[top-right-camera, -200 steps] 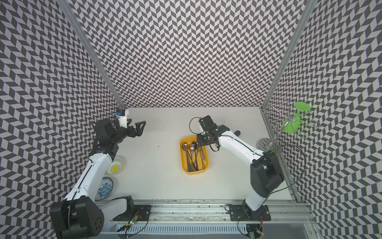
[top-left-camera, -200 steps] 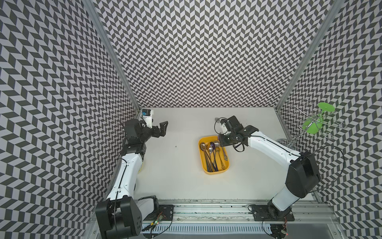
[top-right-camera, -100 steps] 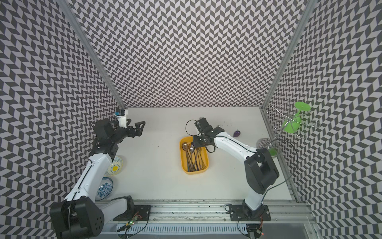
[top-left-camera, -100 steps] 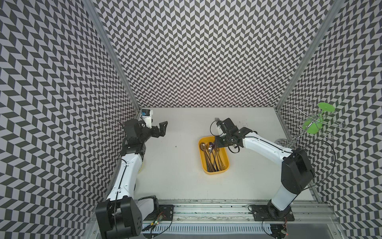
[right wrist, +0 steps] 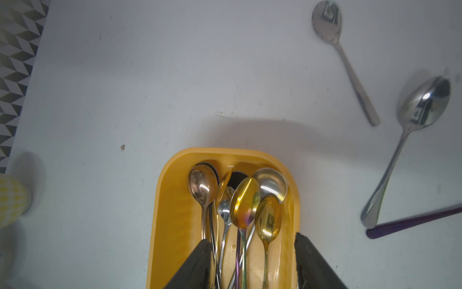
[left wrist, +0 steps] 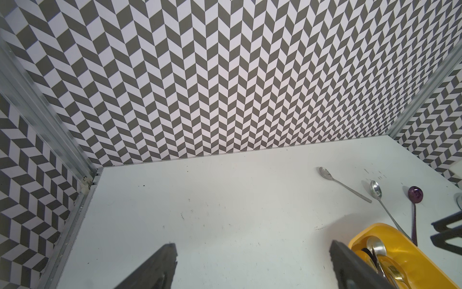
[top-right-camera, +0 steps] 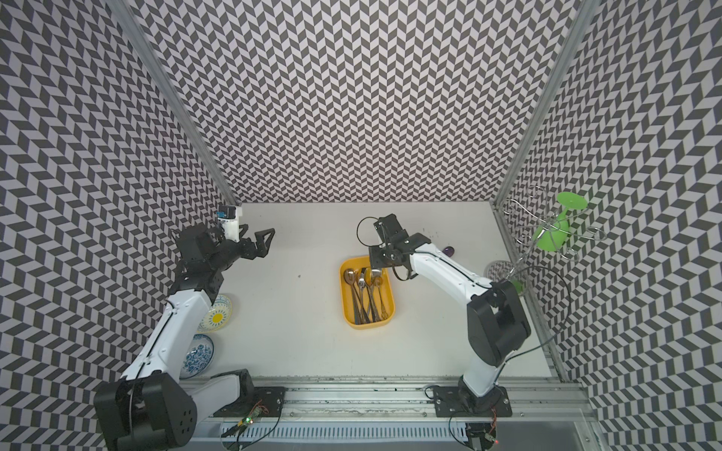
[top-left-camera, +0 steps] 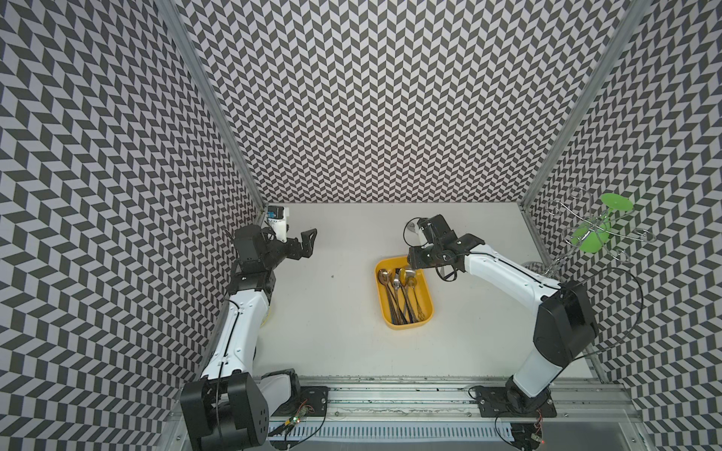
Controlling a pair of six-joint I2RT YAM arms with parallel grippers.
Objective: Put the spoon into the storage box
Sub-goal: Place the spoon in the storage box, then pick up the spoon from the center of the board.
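Observation:
The yellow storage box (top-left-camera: 381, 300) (top-right-camera: 344, 300) lies mid-table with several spoons (top-left-camera: 402, 296) (top-right-camera: 367, 296) in it, bowls toward the far end. My right gripper (top-left-camera: 411, 266) (top-right-camera: 376, 268) hangs over that far end. In the right wrist view it (right wrist: 251, 237) is open, its fingers straddling the spoon handles (right wrist: 243, 250) without pinching any. Three loose spoons lie on the table beyond the box: a small silver one (right wrist: 342, 57) (left wrist: 342, 184), a larger silver one (right wrist: 412, 130) (left wrist: 385, 205) and a purple one (left wrist: 415, 197) (top-right-camera: 449, 250). My left gripper (top-left-camera: 299, 242) (left wrist: 252, 245) is open and empty near the back left corner.
Two patterned bowls (top-right-camera: 217, 312) (top-right-camera: 197, 355) sit by the left arm's base side. A wire rack holding a green glass (top-right-camera: 554, 230) (top-left-camera: 597, 226) stands at the right wall. An upturned clear glass (top-right-camera: 500, 269) sits below it.
My right gripper has moved a little toward the box's far end and its jaws have gone from shut to open. The left arm has not moved.

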